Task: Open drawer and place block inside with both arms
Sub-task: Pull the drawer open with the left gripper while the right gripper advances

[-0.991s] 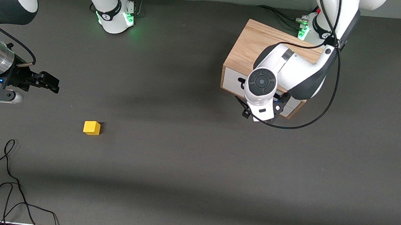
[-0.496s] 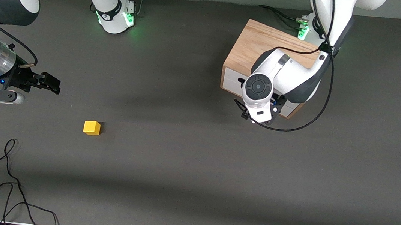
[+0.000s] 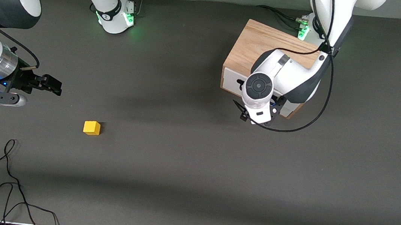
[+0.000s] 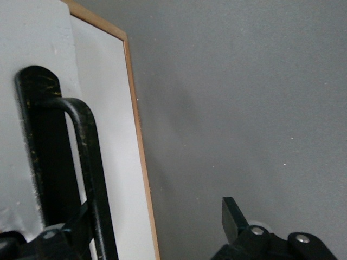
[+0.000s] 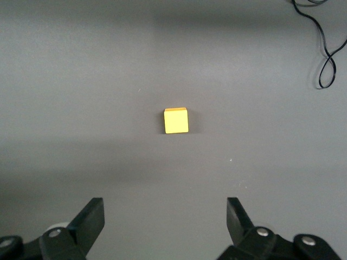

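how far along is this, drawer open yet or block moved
Nothing looks finished. The drawer looks barely open, its front slightly out from the box. In hand: the left gripper is at the drawer front, open, one finger by the handle. The right gripper hangs open over bare table; the block lies untouched. Left: pull the drawer, pick up the block, place it inside.

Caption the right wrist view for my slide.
Open right gripper hovers above the small yellow cube block on the dark grey table.
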